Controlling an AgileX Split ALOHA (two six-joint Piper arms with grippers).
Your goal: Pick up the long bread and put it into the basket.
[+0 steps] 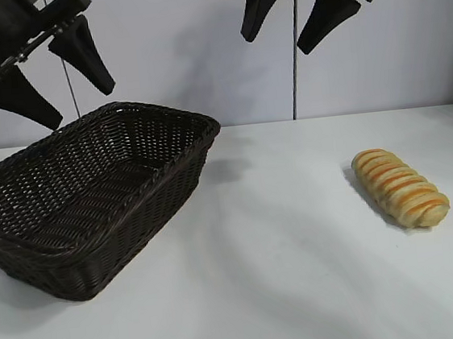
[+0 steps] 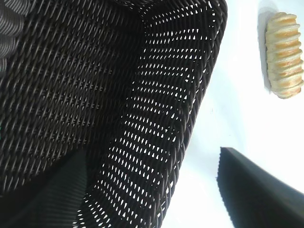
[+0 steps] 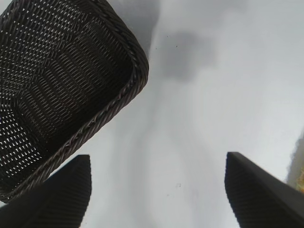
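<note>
Long bread (image 1: 400,187) lies flat, slanting away toward basket (image 1: 92,201).

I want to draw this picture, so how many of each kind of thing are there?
Long bread: 1
Basket: 1
Claws, both open and up high, left claw and right claw: 2
Table: 1
Total: 5

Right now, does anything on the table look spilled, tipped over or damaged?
Nothing stands out. The basket sits upright and empty, its weave intact. The long bread lies whole on the table, well apart from the basket. Both tools, left and right, hang open above, holding nothing.
</note>
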